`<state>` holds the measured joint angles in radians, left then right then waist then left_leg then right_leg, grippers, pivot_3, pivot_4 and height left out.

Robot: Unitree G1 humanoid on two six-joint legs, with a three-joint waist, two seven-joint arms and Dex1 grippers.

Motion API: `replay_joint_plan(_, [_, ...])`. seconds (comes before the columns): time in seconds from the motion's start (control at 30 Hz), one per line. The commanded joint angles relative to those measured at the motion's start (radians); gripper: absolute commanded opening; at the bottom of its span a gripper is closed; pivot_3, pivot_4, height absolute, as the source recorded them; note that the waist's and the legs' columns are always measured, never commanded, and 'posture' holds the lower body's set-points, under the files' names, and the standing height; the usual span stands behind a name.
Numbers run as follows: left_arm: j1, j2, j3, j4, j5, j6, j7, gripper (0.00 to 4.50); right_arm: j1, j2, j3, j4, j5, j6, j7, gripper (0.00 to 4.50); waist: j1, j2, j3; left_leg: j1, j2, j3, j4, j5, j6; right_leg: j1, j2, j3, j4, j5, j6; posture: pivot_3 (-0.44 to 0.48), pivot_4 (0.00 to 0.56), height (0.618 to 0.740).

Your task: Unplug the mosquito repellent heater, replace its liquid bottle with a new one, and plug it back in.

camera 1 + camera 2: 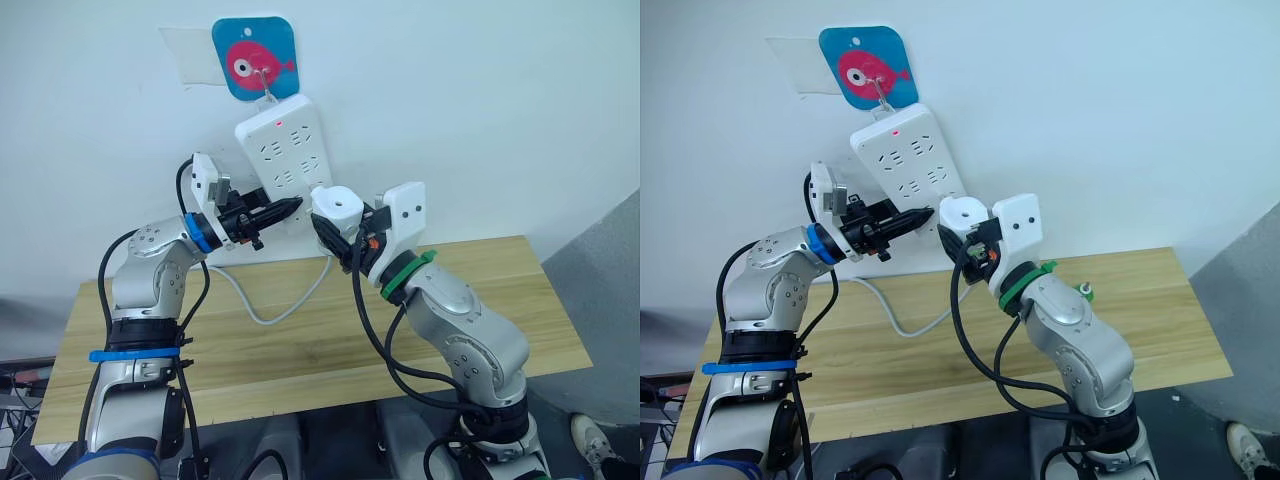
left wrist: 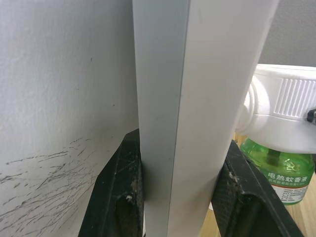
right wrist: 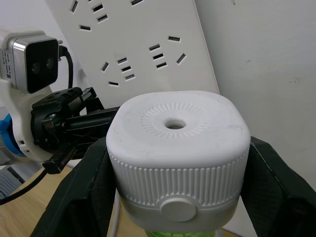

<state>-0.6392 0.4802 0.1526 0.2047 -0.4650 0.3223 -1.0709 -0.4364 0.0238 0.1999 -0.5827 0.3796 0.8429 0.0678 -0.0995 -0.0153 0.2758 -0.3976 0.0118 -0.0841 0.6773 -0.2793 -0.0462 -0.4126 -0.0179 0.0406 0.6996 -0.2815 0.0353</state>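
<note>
Here, in your head view, the right gripper [image 1: 330,225] clamps the mosquito repellent heater [image 1: 336,207] just before the lower end of the wall-hung power strip [image 1: 285,150]. Your left wrist view has the left gripper [image 2: 180,192] clenched on the strip's edge, the green liquid bottle [image 2: 281,170] beneath the heater. Your right wrist view shows both fingers [image 3: 81,190] pressed against the heater's ribbed sides.

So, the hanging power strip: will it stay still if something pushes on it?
Probably not by itself. The power strip seems to hang from a single hook, already tilted, so it would likely swing. The left pincer clamps its edge, which should steady it. Its hard casing looks stiff, unlikely to bend.
</note>
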Motion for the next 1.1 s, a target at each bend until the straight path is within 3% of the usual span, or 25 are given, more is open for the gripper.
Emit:
replay_joint_plan(0.03, [-0.006,-0.036,-0.053,-0.065,-0.054,0.024,-0.055,1.32,-0.032,0.066,-0.029,0.028,0.039,-0.023,-0.002,3.06,0.0,0.0,0.0,0.0,0.0,0.0,0.0,0.0,0.0,0.0,0.0,0.0,0.0,0.0,0.0,-0.079,0.255,0.74])
replay_joint_plan(0.37, [-0.017,-0.041,-0.046,-0.056,-0.068,0.067,-0.052,1.32,0.004,0.046,-0.057,-0.025,0.064,0.024,0.0,3.06,0.002,0.0,0.0,-0.001,0.0,0.0,0.0,0.0,0.0,0.0,0.0,0.0,-0.001,0.0,0.0,-0.091,0.257,0.74])
replay_joint_plan(0.6, [-0.049,-0.027,-0.031,-0.042,-0.129,0.219,-0.05,1.32,-0.023,0.021,-0.081,-0.059,0.076,0.101,-0.019,3.06,0.002,0.0,0.0,-0.001,-0.001,0.0,0.0,0.001,-0.002,0.0,0.0,-0.001,-0.001,0.0,0.0,-0.095,0.255,0.74])
replay_joint_plan(1.1, [-0.056,-0.032,-0.028,-0.028,-0.112,0.232,-0.062,1.32,-0.068,-0.004,-0.157,-0.129,0.111,0.269,-0.045,3.06,0.01,0.0,0.0,-0.001,-0.001,0.0,-0.001,0.003,-0.005,0.0,0.0,-0.001,-0.002,0.0,0.0,-0.101,0.245,0.74])
